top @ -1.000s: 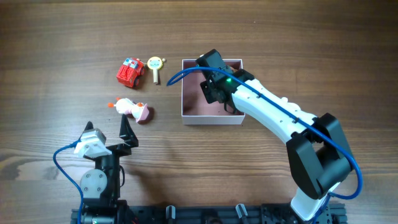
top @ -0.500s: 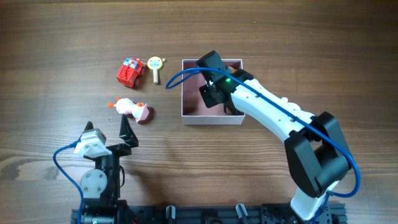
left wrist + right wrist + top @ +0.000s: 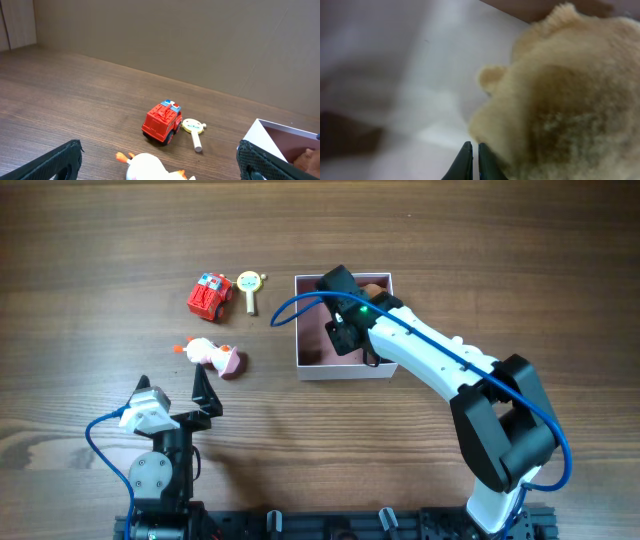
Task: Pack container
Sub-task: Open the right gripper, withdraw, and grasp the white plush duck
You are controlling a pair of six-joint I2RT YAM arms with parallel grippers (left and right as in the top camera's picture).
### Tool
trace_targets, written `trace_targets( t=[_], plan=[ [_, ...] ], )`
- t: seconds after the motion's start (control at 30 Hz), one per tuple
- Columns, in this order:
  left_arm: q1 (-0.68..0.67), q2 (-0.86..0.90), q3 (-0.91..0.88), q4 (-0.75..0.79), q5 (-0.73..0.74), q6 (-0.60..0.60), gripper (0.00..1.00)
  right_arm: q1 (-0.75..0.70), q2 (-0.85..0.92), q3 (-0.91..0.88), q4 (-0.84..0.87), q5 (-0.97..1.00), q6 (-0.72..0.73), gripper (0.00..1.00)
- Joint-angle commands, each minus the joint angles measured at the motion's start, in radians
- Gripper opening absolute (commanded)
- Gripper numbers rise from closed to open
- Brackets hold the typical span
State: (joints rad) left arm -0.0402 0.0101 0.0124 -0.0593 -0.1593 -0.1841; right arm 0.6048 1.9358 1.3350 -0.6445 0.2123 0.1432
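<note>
Reaching from the near right corner of the bench (image 3: 90, 240), the right arm (image 3: 435, 358) stretched to the middle, and its wrist bent down into the container (image 3: 340, 372). The left arm (image 3: 158, 470) was folded low at the near left edge, with its gripper pointing away from the base.

The bench was dark brown wood with a clear grain. In the left wrist view a plain beige wall (image 3: 150, 30) stood behind it.

The container lay near the middle of the bench, and the right gripper (image 3: 473, 146) was inside it, in its left half. Its two fingertips were almost together, with only a thin slit between them and nothing in that slit. A beige plush (image 3: 560, 100) lay inside the container just beside the right fingertip; I cannot tell whether it touched it.

The left gripper (image 3: 170, 378) was spread wide and held nothing. It was well apart from the container, which lay to its far right. A white toy (image 3: 208, 354) lay near it, and a red truck (image 3: 209, 296) and a yellow toy (image 3: 249, 283) lay further away, left of the container.
</note>
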Motion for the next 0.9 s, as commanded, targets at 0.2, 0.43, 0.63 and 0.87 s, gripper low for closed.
trace_targets(
  t=[0.2, 0.43, 0.63, 0.87],
  plan=[
    [-0.003, -0.003, -0.007, 0.003, 0.013, 0.02, 1.0, -0.002, -0.011, 0.036, 0.049, -0.099, -0.01, 0.1],
    [-0.003, -0.003, -0.007, 0.003, 0.013, 0.02, 1.0, -0.003, -0.281, 0.046, -0.034, 0.061, 0.101, 0.32],
    [-0.003, -0.003, -0.007, 0.003, 0.013, 0.02, 1.0, -0.003, -0.574, 0.045, -0.266, 0.236, 0.278, 0.53],
    [-0.003, -0.003, -0.007, 0.003, 0.013, 0.02, 1.0, -0.085, -0.623, -0.053, -0.493, 0.312, 0.423, 0.99]
  ],
)
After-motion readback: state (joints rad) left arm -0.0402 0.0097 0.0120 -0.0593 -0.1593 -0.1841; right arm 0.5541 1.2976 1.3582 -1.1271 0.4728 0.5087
